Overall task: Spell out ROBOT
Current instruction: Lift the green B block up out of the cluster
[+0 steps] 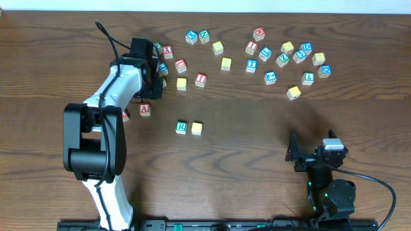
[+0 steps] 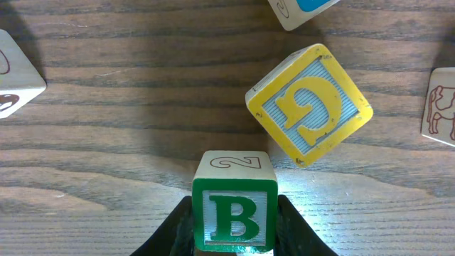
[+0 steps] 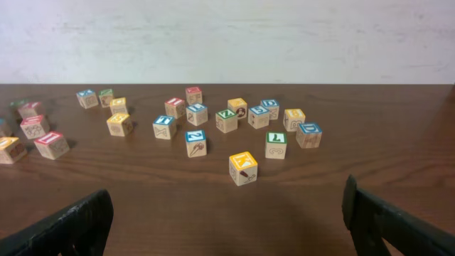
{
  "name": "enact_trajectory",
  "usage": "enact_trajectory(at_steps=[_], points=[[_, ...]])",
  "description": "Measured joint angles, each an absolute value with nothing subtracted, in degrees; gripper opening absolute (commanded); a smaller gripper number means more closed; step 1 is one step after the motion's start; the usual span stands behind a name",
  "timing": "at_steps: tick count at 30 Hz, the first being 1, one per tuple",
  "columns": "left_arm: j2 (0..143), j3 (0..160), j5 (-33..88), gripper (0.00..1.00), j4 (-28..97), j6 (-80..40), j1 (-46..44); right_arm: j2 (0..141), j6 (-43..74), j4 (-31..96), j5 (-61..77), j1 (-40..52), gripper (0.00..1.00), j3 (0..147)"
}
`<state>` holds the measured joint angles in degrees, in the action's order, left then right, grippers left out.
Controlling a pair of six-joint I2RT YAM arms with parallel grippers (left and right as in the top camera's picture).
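- A dark wooden table [image 1: 257,160] seen from above, with small alphabet cubes scattered along its far edge.
- Done so far: a green R cube [image 1: 181,128] and a yellow cube [image 1: 196,128] sit side by side near the middle of the table, R on the left. They read as the first two letters.
- In hand now: the left gripper [image 2: 234,206] is down among the cubes near the far left corner. Its two dark fingers press against both sides of a green B cube [image 2: 234,217], which appears to rest on the table.
- A yellow G cube [image 2: 309,105] lies tilted just beside the B, not touching it.
- Left to do, by my reading: carry the B to the row, then add another yellow cube [image 1: 226,63] and a blue T. One cube [image 1: 251,65] in the far scatter looks like that T, though it is too small to be sure.
- The right gripper [image 3: 227,213] waits near the near right corner, jaws spread wide and holding nothing.
- No boxes, trays or bowls appear; every cube lies loose on the table.
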<state>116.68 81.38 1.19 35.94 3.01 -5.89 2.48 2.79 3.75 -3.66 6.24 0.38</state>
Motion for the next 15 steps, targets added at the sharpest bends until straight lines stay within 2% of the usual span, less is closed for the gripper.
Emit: enact_trajectory(at_steps=[15], points=[[114.30, 81.38, 1.19, 0.24, 35.86, 3.01, -5.89, 2.48, 2.79, 3.77, -3.66, 6.24, 0.99, 0.38]])
